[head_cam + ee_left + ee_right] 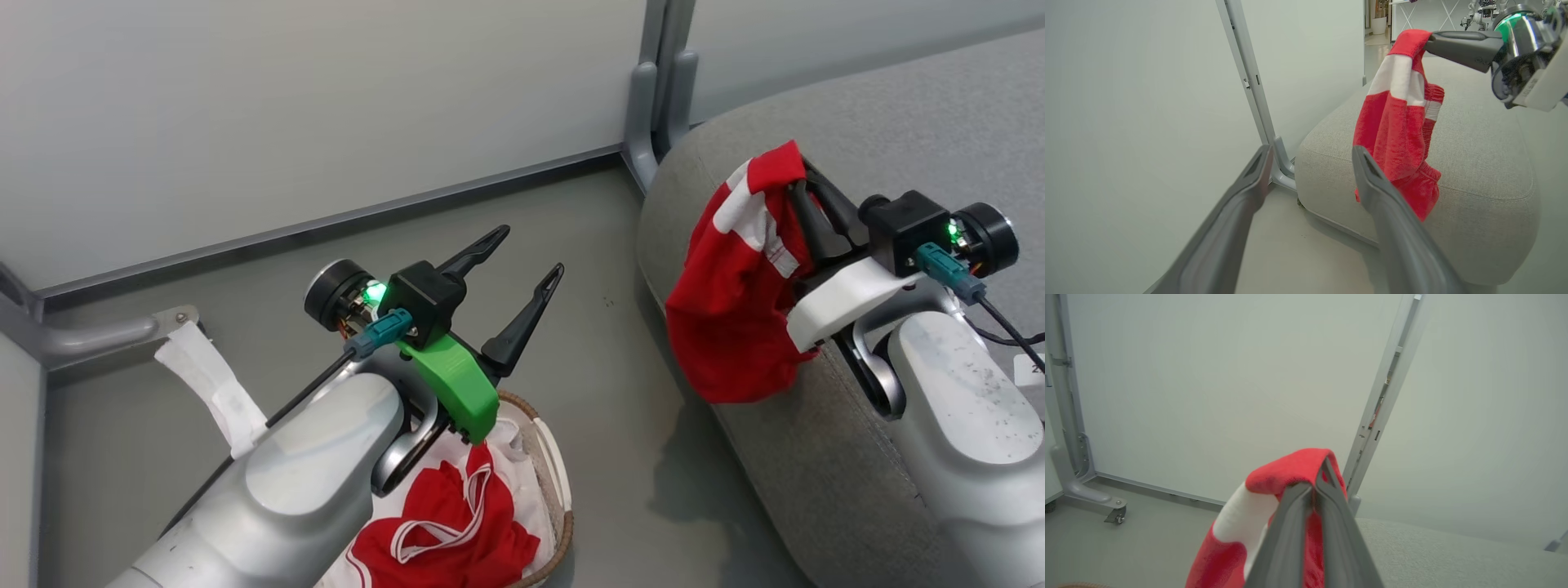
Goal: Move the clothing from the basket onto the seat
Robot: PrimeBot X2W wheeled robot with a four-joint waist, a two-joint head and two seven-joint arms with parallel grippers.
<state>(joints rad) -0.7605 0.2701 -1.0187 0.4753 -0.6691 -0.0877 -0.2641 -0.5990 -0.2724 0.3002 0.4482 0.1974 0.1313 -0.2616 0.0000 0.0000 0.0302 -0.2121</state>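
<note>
Head view: what does the right pincer (798, 186) hold?
— It's clamped on one red garment (735, 310), hanging at the seat (898, 122) edge. The second garment (441, 535) lies in the basket (563, 523).
— And the left pincer (531, 251)?
— Apart, empty, reaching out past the basket.

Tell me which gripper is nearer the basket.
Left. The left gripper is held level, reaching out past the basket, jaws open and empty. The right gripper is well off to the side at the seat, jaws shut on a red garment.
</note>
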